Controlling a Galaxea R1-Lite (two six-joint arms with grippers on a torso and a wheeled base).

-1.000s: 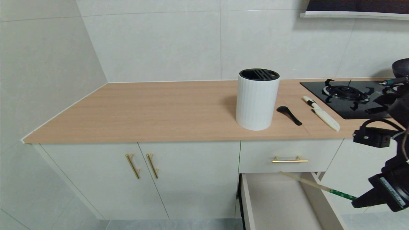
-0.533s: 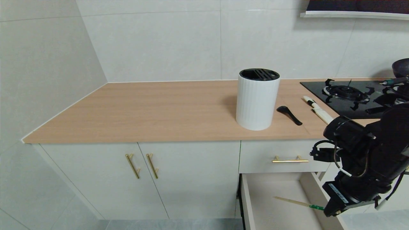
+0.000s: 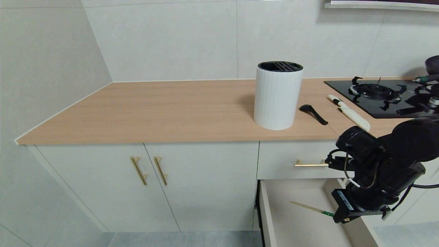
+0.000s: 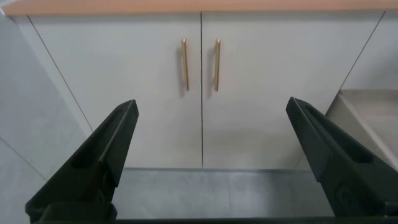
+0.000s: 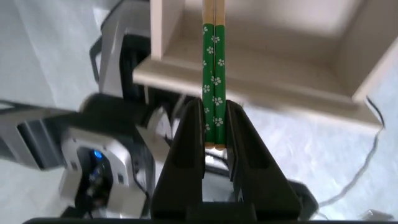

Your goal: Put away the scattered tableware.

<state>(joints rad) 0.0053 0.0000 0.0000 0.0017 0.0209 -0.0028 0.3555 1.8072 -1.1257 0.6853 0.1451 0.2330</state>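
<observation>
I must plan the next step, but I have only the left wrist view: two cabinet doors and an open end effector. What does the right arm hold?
Observer: The right end effector is shut on a pair of chopsticks with green, flowered ends.
Operator: Where do they point?
Observer: They point into the open drawer below the countertop.
Operator: Which tableware lies on the counter?
Observer: A black spoon and a pale knife lie beside the white holder.
</observation>
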